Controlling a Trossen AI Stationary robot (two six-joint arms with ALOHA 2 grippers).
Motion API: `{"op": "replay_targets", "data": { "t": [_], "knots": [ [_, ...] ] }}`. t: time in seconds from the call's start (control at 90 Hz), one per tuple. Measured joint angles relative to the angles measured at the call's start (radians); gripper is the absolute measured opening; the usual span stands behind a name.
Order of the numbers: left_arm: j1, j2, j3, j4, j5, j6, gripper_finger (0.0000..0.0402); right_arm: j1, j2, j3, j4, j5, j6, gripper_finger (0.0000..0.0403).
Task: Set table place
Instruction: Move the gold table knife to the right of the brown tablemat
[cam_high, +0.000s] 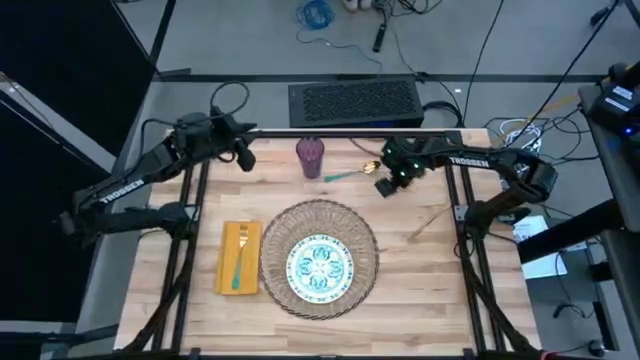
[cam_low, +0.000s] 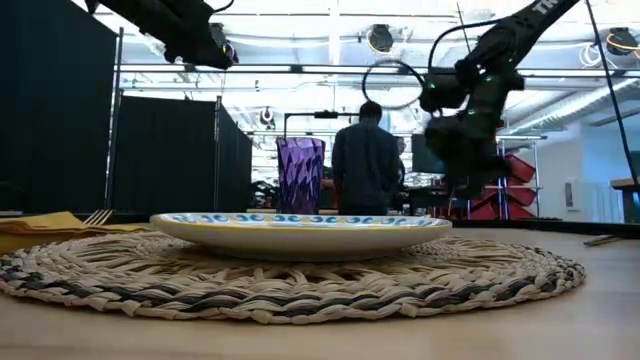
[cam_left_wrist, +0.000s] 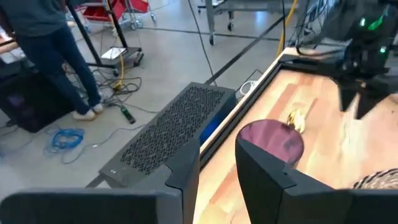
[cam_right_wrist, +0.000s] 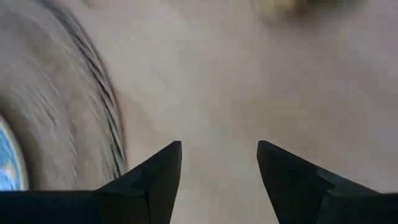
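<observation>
The round woven placemat (cam_high: 318, 215) lies mid-table near the front, and the white plate with a teal pattern (cam_high: 320, 268) rests on it. To its left lies the yellow napkin (cam_high: 238, 258) with a fork (cam_high: 239, 252) on top. The purple cup (cam_high: 310, 157) stands upright near the far edge. Just right of it a gold-and-teal spoon (cam_high: 350, 174) lies on the wood. My left gripper (cam_high: 243, 158) hangs open, left of the cup and above the table. My right gripper (cam_high: 386, 186) hovers open beside the spoon's right end, with only bare table between its fingers (cam_right_wrist: 155, 174).
A thin gold-toned piece (cam_high: 430, 222) lies on the wood right of the placemat. A black perforated box (cam_high: 355, 102) sits on the floor beyond the far edge. A person (cam_low: 365, 160) stands in the room behind. Bare wood shows right of the placemat and in front of the cup.
</observation>
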Motion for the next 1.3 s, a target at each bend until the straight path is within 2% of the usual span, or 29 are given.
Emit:
{"op": "replay_targets", "data": {
  "t": [0.144, 0.256, 0.389, 0.578, 0.711, 0.811, 0.944, 1.3],
  "knots": [
    [0.000, 0.000, 0.000, 0.008, 0.002, -0.001, 0.0088, 0.133, -0.049, 0.000, -0.190, 0.051, 0.174, 0.0196],
    [-0.002, 0.000, 0.000, 0.001, 0.016, -0.002, 0.0088, 0.273, -0.099, 0.000, -0.249, 0.067, 0.353, 0.0196],
    [-0.020, 0.000, 0.000, 0.002, 0.019, 0.011, 0.0088, 0.464, -0.163, -0.001, -0.275, 0.179, 0.627, 0.0196],
    [-0.026, 0.000, 0.000, 0.015, 0.082, 0.056, 0.0088, 0.657, -0.208, -0.101, -0.224, 0.345, 1.064, 0.0196],
    [-0.026, 0.000, 0.000, 0.013, 0.116, 0.087, 0.0088, 0.718, -0.208, -0.221, -0.055, 0.433, 1.280, 0.0196],
    [-0.026, 0.000, 0.000, 0.009, 0.129, 0.107, 0.0088, 0.747, -0.208, -0.283, 0.124, 0.502, 1.360, 0.0194],
    [-0.026, 0.000, 0.000, 0.004, 0.140, 0.129, 0.0088, 0.751, -0.182, -0.296, 0.170, 0.535, 1.398, 0.0174],
    [-0.026, -0.001, 0.000, -0.021, 0.141, 0.167, 0.0088, 0.777, -0.122, -0.297, 0.215, 0.391, 1.382, 0.0072]
  ]
}}
